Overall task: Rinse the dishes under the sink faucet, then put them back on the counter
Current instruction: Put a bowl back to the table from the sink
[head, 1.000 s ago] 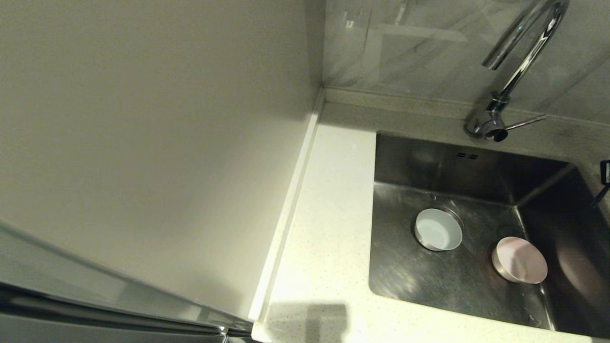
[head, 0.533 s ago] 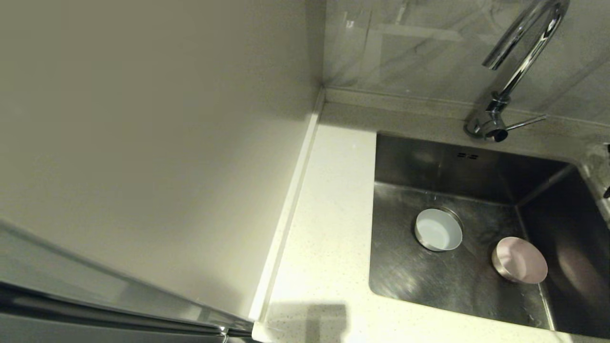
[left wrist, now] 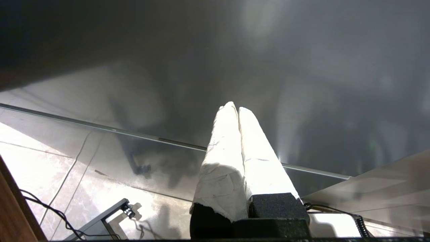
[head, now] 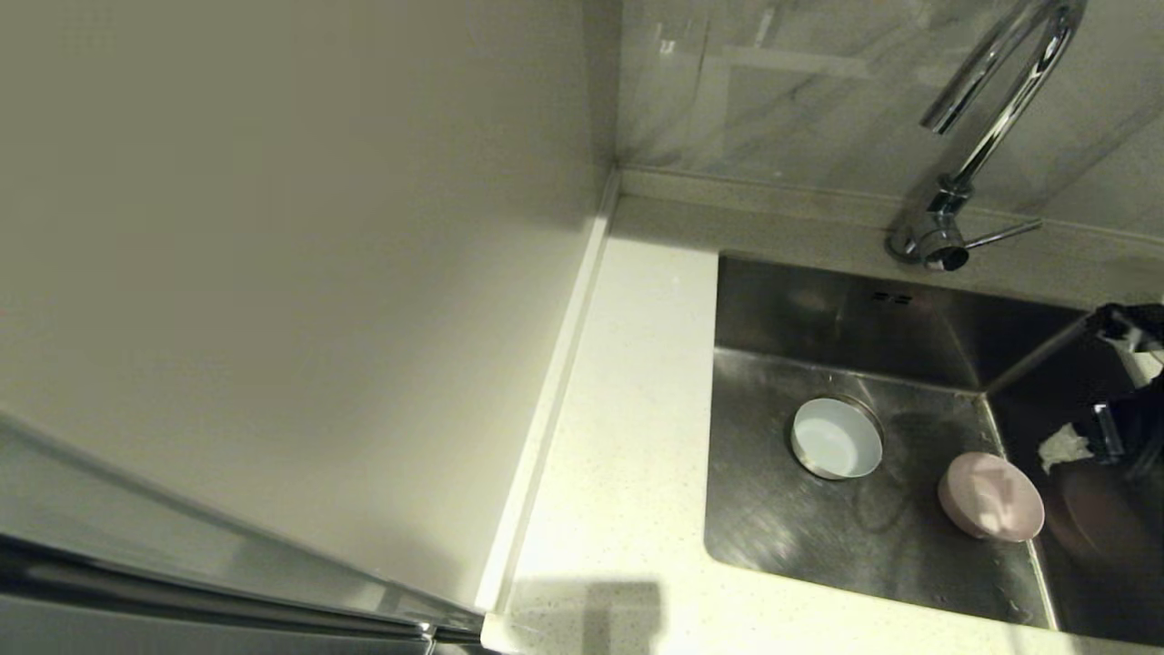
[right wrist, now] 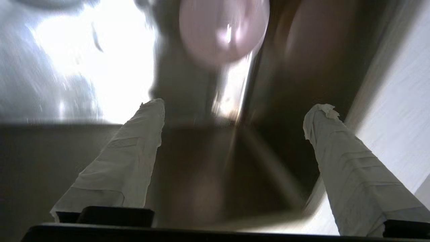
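**Right gripper reaches into sink, two bowls on the basin floor**

The right gripper (right wrist: 235, 111), its cloth-wrapped fingers (right wrist: 134, 158) spread wide and holding nothing, hangs over the right side of the brushed steel sink (head: 782, 528), seen at the head view's right edge. Just ahead of it lies the pink bowl (head: 991, 496), tilted against the basin's right wall. The pale blue bowl (head: 837, 438) sits upright over the drain, well apart from the pink one. The chrome faucet (head: 991, 109) arches above the sink's back rim, its lever pointing right. The speckled white counter (head: 627, 437) borders the basin's left. The left gripper (left wrist: 235, 107), fingers pressed together and empty, is parked away from the sink, facing a glossy dark panel (left wrist: 302, 67).
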